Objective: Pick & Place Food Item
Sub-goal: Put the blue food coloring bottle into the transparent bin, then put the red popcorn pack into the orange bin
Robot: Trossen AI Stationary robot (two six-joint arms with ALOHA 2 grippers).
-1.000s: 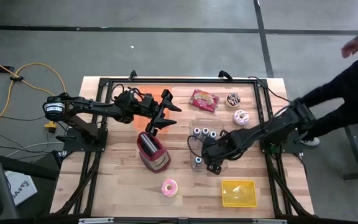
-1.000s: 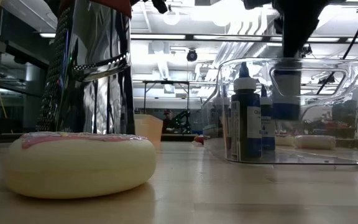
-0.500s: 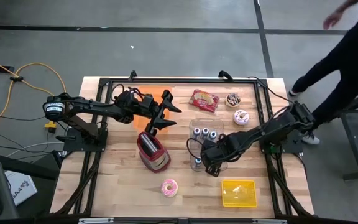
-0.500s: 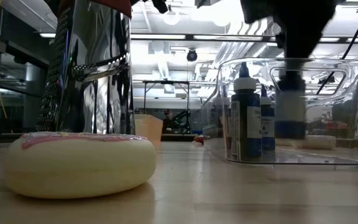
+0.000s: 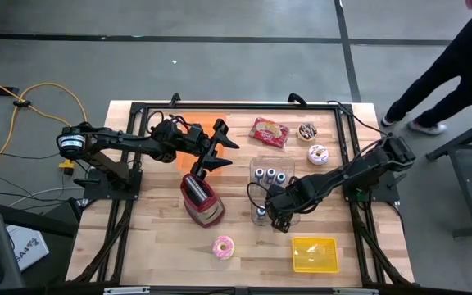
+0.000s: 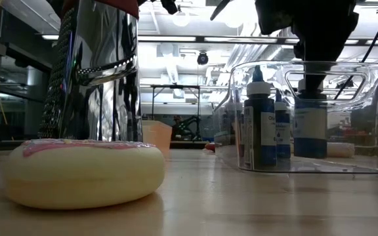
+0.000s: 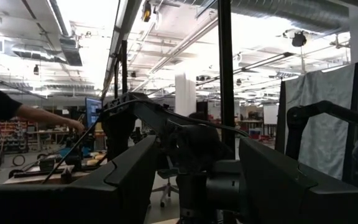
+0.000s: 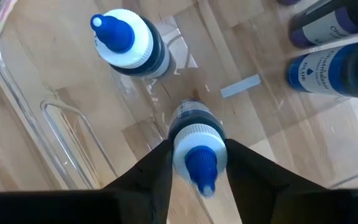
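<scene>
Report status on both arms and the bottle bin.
Left gripper open, idle above the red toaster. Right gripper inside the clear plastic bin, fingers flanking a blue-capped dark bottle; grip unconfirmed. Neighbouring bottle stands close.

Grey concrete floor (image 5: 220, 57) with dark seams; bright ceiling lights (image 6: 241, 10) overhead

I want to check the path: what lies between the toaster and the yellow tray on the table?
In the high view, only the pink-frosted donut lies between the toaster and the yellow tray, nearer the toaster; the rest is bare wood.
</scene>
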